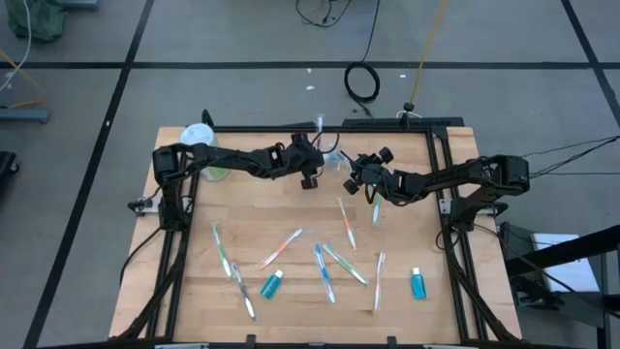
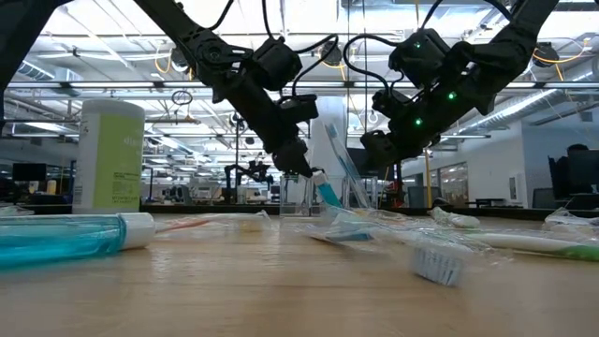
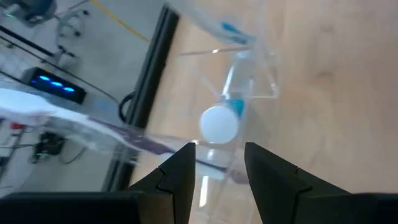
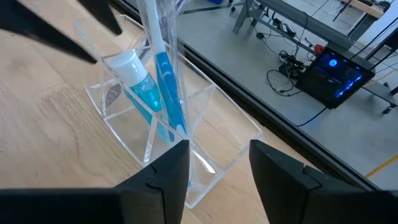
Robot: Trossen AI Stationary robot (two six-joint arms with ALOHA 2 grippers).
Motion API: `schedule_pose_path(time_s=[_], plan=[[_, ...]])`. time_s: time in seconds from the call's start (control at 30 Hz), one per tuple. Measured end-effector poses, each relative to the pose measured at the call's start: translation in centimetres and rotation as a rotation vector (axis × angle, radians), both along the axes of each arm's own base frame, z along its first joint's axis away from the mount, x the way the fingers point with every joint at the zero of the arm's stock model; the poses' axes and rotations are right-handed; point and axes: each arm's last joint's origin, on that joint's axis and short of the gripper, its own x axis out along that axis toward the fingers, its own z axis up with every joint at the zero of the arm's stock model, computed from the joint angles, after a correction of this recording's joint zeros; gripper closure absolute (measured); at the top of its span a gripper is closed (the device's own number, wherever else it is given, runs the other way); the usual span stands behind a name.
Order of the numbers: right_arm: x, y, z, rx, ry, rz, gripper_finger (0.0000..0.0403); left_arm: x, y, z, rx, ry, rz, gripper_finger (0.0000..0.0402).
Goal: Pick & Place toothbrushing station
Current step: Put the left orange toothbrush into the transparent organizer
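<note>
The left gripper [image 3: 217, 168] hangs just above the cup [image 4: 211, 99] at the far middle of the table [image 1: 281, 213]. Its fingers stand apart with nothing between them, and the white cap of a tube [image 3: 219, 124] lies straight ahead of the gap. The right gripper [image 4: 219, 155] hovers close on the cup's other side, likewise spread and empty. The tube looks to be lodged in the cup, so I judge the step in hand to be clearing away from it. That is best done by lifting each claw straight up with the fingers wide. A sideways drift could catch the cap or the brush handles and tip the light cup. The two arms sit near each other here, so they should part one at a time. The next pick lies among the loose pieces nearer the front edge. Those are slim toothbrushes such as an orange one [image 1: 346, 221], and two more tubes [image 1: 272, 283] [image 1: 418, 284]. A thin brush lying flat on wood calls for a low, square pinch across its handle. The cup is clear, thin-walled and angular, and stands upright. In it the teal tube leans cap-up beside a blue toothbrush [image 4: 169, 87] and a white one [image 4: 152, 25], both standing tall above the rim.
</note>
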Motion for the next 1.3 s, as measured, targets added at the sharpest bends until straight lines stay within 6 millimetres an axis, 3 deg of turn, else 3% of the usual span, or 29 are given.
schedule_pose_path(time_s=[0.27, 1.0, 1.17, 1.3], plan=[[0.0, 0.0, 0.0, 0.000, 0.000, 0.000, 0.0243, 0.3, 0.2, 0.6, 0.075, -0.026, -0.034, 0.0257], [0.0, 0.0, 0.0, 0.000, 0.000, 0.000, 0.0247, -0.1, 1.7, 0.7, -0.031, -0.107, -0.011, 0.0257], [0.0, 0.0, 0.0, 0.000, 0.000, 0.000, 0.0248, 0.2, 0.9, 0.6, -0.052, -0.115, -0.020, 0.0257], [0.0, 0.0, 0.0, 0.000, 0.000, 0.000, 0.0248, 0.6, -1.0, 0.8, -0.044, -0.092, -0.047, 0.0257]])
